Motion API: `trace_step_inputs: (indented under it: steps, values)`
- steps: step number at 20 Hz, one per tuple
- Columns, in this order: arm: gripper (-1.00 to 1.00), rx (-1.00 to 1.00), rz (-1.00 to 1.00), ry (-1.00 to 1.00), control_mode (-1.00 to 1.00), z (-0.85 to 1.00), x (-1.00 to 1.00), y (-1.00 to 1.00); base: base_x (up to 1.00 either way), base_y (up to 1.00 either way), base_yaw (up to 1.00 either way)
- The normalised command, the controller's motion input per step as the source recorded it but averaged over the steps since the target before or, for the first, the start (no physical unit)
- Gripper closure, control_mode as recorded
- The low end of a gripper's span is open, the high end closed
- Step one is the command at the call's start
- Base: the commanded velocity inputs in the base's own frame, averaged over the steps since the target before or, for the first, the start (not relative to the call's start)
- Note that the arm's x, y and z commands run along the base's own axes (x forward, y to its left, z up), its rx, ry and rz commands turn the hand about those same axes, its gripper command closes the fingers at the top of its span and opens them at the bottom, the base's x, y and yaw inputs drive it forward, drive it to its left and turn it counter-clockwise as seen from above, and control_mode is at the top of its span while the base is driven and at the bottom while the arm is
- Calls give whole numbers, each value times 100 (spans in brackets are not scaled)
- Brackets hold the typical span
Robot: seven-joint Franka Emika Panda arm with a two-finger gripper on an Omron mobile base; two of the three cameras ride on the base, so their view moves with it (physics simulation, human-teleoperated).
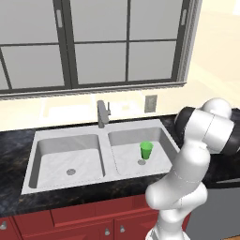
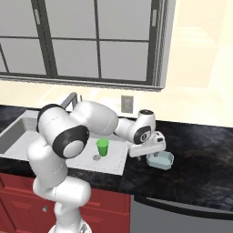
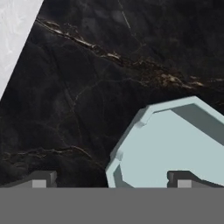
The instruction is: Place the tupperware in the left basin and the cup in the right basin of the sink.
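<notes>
The green cup (image 1: 146, 150) stands upright in the right basin (image 1: 129, 161), close to its drain; the right base view shows the cup (image 2: 102, 148) too. The left basin (image 1: 61, 159) holds nothing. On the black counter right of the sink (image 1: 70, 132) sits the pale blue tupperware (image 2: 161, 160). My gripper (image 2: 152, 155) hangs open just above the container's left rim. In the hand view the tupperware (image 3: 175, 144) lies lower right, with one fingertip (image 3: 181, 178) over its inside and the other over bare counter. Nothing is held by the gripper (image 3: 111, 180).
A grey faucet (image 1: 102, 114) rises behind the divider. Windows and a wall outlet (image 1: 150, 103) back the black marbled counter (image 2: 200, 154). Red cabinets (image 1: 70, 220) run below. The sink's pale edge (image 3: 13, 26) shows at the hand view's upper left.
</notes>
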Motion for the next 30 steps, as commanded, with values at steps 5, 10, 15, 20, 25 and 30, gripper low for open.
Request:
trace_step_inputs:
  steps: [5, 10, 15, 20, 25, 30]
  values:
    - [-100, 1, 1, 2, -100, -19, 6, -15, 0, 0, 0]
    - [-100, 1, 1, 0, -100, -16, 9, -9, 0, 0, 0]
    - [-100, 7, 1, 3, -100, -24, 5, -4, 0, 0, 0]
    - [100, 3, 0, 0, -100, -12, 0, 5, 0, 0, 0]
    - [100, 0, 0, 0, -100, 0, 0, 7, 0, 0, 0]
    - [100, -5, 0, 0, -100, 15, -3, 32, 0, 0, 0]
